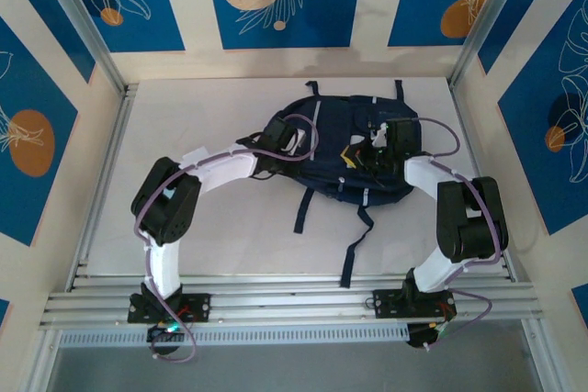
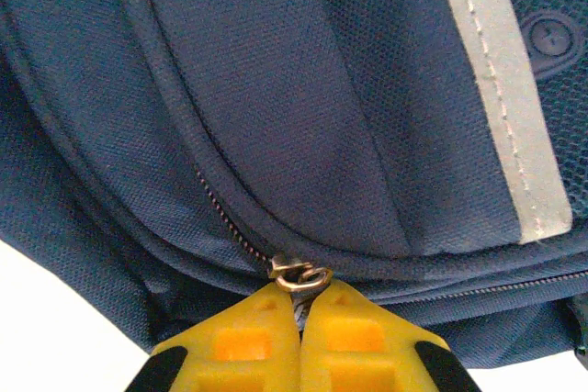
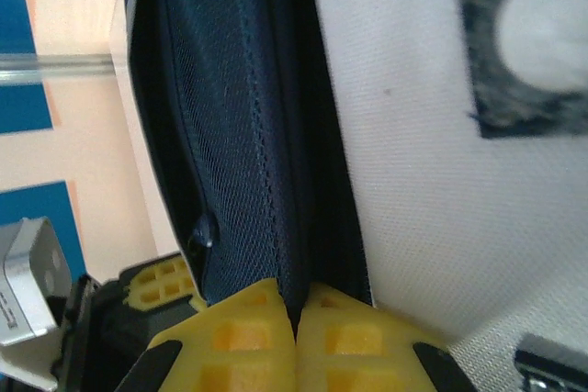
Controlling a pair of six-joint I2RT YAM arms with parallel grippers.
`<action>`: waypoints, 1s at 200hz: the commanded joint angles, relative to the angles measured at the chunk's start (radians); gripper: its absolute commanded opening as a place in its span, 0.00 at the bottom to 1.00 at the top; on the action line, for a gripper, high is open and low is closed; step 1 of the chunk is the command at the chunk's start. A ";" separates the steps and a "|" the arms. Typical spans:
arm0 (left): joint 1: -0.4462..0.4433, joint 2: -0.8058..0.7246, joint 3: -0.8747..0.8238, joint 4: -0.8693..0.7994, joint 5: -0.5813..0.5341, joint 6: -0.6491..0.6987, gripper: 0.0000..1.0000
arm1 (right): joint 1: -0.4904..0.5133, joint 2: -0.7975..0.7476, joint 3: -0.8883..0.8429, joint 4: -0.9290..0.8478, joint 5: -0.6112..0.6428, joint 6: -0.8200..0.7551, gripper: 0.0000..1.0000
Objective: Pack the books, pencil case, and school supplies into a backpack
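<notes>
My left gripper [image 2: 300,293] has its two yellow fingers pressed fully together. They are clamped on the small metal zipper pull [image 2: 299,274], whose ring stands just above the fingertips. From this ring the closed zipper line runs up and to the left along a curved seam. All around it is the large navy-blue fabric backpack [image 2: 303,89]. A pale grey stripe [image 2: 501,107] with stitching goes down its right part in the left wrist view.

My right gripper [image 3: 296,308] is also completely closed. It pinches a fold of the same dark navy cloth, which comes down between the fingertips. Directly to the right of this fold, and touching it, lies a white fabric patch [image 3: 432,181] of the bag.

In the top view both arms reach inward to the bag. The left gripper is at its lower left part and the right gripper a little right of its middle. The bag lies flat on the white worktop [image 1: 220,236], in the middle and a little toward the far side. Its dark straps [image 1: 354,250] trail toward the arm bases. Beside the right gripper I see a small yellow spot [image 1: 350,153] on the bag. I cannot tell if this is the cover of a book or a part of a finger.
</notes>
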 commanded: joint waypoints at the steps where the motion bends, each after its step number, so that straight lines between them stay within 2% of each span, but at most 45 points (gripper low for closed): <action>1: 0.085 -0.032 -0.010 -0.136 -0.078 0.086 0.00 | -0.056 -0.005 0.086 -0.172 -0.034 -0.180 0.00; 28: 0.069 -0.064 -0.023 -0.149 0.145 0.161 0.00 | -0.076 0.045 0.166 -0.247 0.000 -0.262 0.00; 72: -0.009 -0.101 -0.060 -0.189 0.266 0.169 0.00 | -0.097 0.127 0.285 -0.262 0.006 -0.287 0.00; 97: -0.040 -0.105 -0.065 -0.177 0.249 0.137 0.00 | -0.097 0.170 0.360 -0.297 -0.006 -0.299 0.00; 120: -0.043 -0.122 -0.074 -0.106 0.219 0.068 0.00 | -0.094 0.157 0.352 -0.285 -0.029 -0.280 0.00; 142: -0.043 -0.143 -0.084 -0.015 0.130 0.025 0.22 | -0.094 0.142 0.328 -0.277 -0.050 -0.269 0.00; 170: -0.041 -0.135 -0.064 0.078 0.020 0.011 0.36 | -0.095 0.127 0.300 -0.255 -0.091 -0.255 0.00; 200: -0.030 -0.072 0.008 0.097 0.030 0.007 0.43 | -0.093 0.109 0.274 -0.242 -0.123 -0.249 0.00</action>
